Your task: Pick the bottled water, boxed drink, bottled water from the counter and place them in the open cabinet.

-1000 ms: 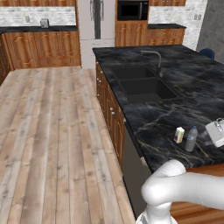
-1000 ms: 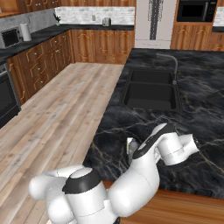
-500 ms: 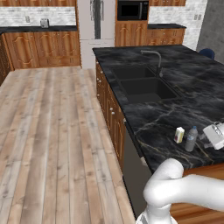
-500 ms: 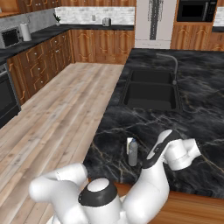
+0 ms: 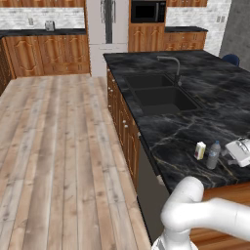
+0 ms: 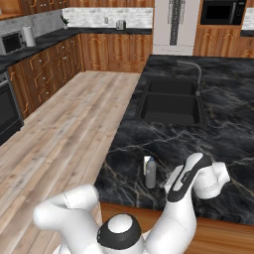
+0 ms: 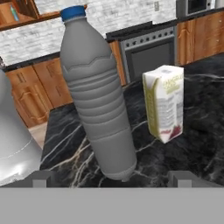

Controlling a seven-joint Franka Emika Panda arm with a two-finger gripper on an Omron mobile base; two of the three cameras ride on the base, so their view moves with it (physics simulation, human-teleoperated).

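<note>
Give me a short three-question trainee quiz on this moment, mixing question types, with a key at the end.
1. True or false: the gripper is already closed on the grey bottled water.
2. In the hand view, which thing stands upright on the counter beside that bottle?
A. a mug
B. the boxed drink
C. a plate
3. In the left base view, what is set into the counter beyond the drinks, under the faucet?

Key:
1. False. The jaws stand open with the bottle close in front, between the finger tips, not gripped.
2. B.
3. The sink, a black double basin.
</note>
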